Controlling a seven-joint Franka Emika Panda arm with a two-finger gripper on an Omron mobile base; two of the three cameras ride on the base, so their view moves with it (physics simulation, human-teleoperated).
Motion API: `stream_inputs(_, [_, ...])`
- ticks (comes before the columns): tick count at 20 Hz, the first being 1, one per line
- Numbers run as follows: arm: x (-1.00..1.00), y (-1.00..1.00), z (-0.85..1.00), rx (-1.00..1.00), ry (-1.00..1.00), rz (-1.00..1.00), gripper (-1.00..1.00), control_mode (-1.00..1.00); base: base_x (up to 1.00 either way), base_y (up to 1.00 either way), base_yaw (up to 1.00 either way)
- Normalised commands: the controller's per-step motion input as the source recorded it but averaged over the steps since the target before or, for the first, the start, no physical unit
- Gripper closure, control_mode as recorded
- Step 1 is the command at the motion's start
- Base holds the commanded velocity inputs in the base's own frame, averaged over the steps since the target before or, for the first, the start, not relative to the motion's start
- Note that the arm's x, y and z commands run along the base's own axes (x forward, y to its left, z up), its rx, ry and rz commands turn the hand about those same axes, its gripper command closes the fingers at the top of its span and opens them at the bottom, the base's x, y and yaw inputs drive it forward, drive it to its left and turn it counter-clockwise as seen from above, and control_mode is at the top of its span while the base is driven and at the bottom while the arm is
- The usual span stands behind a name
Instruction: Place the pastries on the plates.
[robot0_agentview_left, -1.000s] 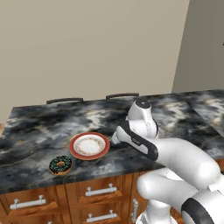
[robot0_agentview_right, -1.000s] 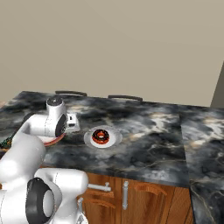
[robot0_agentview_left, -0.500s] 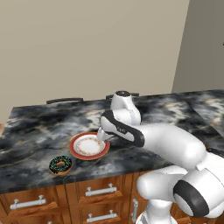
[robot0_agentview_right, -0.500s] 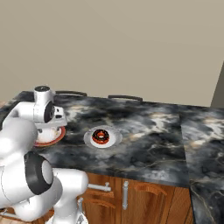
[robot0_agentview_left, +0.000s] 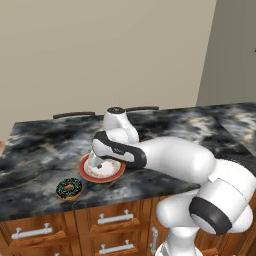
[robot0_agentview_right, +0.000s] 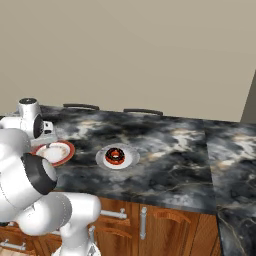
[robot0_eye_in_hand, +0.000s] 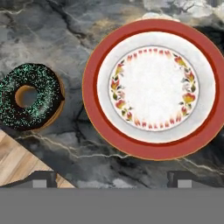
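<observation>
Hovering wide open and empty, the gripper (robot0_eye_in_hand: 112, 177) overlooks the red-rimmed plate (robot0_eye_in_hand: 151, 148); the green-sprinkled donut (robot0_eye_in_hand: 28, 97) lies near the counter's (robot0_eye_in_hand: 52, 35) front edge.

no readable text, labels or numbers

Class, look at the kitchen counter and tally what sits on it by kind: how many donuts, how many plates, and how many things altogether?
Donuts: 2, the green-sprinkled donut on the bare counter and the red-sprinkled donut on the small white plate.
Plates: 2, the small white plate and the red-rimmed plate.
Total: 4.
</observation>
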Motion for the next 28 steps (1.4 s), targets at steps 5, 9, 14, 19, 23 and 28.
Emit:
stream_inputs(5, [-0.06,0.84,-0.10,0.00,0.00,0.09,-1.00,-1.00,0.00,0.00,0.00])
stream_inputs(9, [-0.13,0.68,-0.22,0.00,0.00,0.07,-1.00,-1.00,0.00,0.00,0.00])
stream_inputs(14, [-0.13,0.26,-0.27,0.00,0.00,0.05,-1.00,-1.00,0.00,0.00,0.00])
stream_inputs(19, [0.12,0.14,-0.01,-0.01,0.05,-0.07,-1.00,-1.00,0.00,0.00,0.00])
stream_inputs(23, [0.30,0.32,0.00,0.00,0.00,-0.16,-1.00,-1.00,0.00,0.00,0.00])
stream_inputs(28, [0.14,0.23,-0.05,-0.01,0.00,-0.08,-1.00,-1.00,0.00,0.00,0.00])
